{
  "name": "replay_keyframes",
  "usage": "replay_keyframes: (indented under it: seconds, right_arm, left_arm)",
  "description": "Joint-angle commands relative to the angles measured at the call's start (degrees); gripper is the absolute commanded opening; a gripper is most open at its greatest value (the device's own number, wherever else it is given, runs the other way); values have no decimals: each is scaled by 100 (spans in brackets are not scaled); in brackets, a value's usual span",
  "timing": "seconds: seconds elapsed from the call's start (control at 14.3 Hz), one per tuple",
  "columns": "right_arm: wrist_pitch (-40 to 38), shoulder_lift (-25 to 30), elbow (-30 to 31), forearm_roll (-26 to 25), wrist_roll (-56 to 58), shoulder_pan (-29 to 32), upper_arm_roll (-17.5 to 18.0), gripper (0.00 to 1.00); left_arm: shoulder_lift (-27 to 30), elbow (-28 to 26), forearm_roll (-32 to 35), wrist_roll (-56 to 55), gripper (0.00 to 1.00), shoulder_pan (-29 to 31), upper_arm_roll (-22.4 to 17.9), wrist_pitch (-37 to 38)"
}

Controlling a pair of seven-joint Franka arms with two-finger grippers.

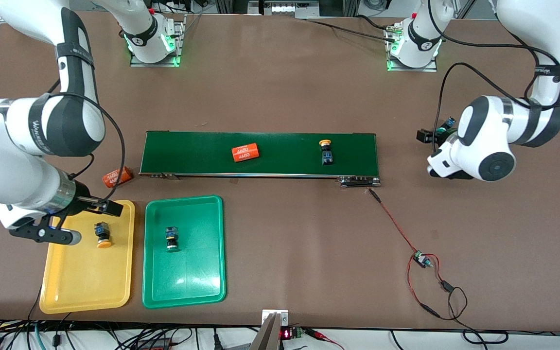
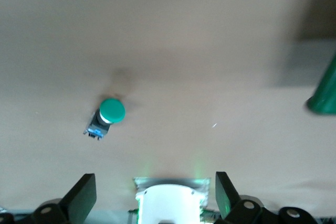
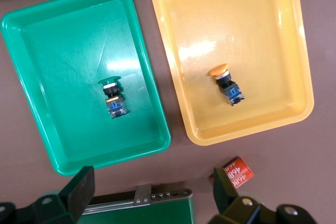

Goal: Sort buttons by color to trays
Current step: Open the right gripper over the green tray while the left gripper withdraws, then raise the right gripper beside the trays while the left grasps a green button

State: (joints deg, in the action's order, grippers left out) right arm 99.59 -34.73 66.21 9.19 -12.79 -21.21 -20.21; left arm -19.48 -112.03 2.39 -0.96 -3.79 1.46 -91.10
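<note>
In the front view, the fourth button, a green-capped switch (image 2: pixel 106 117), shows only as a dark speck beside the left gripper's black fingers, at that arm's end. The left gripper (image 2: pixel 155 199) is partly hidden by its own arm there. In the left wrist view the long dark-green conveyor belt (image 2: pixel 324 93) is a blurred corner cut by the frame
</note>
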Motion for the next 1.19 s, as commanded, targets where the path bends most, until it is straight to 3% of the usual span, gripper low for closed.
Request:
replay_keyframes:
  seconds: [0.0, 0.14, 0.35, 0.49, 0.56, 0.91, 0.98, 1.12]
  right_arm:
    - [-150, 230, 111, -49, -13, 2, -97, 100]
    - [-606, 309, 102, 3, -30, 47, -106, 100]
    - [-739, 336, 181, 100, -65, -50, -27, 100]
    - [-722, 353, 357, 678, -144, -68, 9, 100]
    - [-696, 353, 357, 715, -66, -59, -9, 100]
    - [-695, 432, 357, 312, -92, -68, -97, 100]
    - [-730, 458, 357, 303, -118, -50, -97, 100]
    - [-722, 502, 357, 268, -48, -6, -123, 100]
  left_arm:
    - [207, -616, 454, 578, 100, 36, 65, -57]
    - [330, -1020, 735, 763, 100, 45, 83, -276]
    - [462, -1837, 1113, 1516, 100, 316, 83, -1468]
    - [454, -2137, 1289, 1739, 100, 448, 74, -2006]
    - [454, -2278, 1334, 1757, 99, 484, 74, -2148]
    - [357, -2568, 1808, 1766, 93, 589, 13, -2851]
    - [348, -2595, 1826, 1766, 87, 616, 12, -2870]
    - [313, -2613, 1844, 1827, 57, 616, 12, -2870]
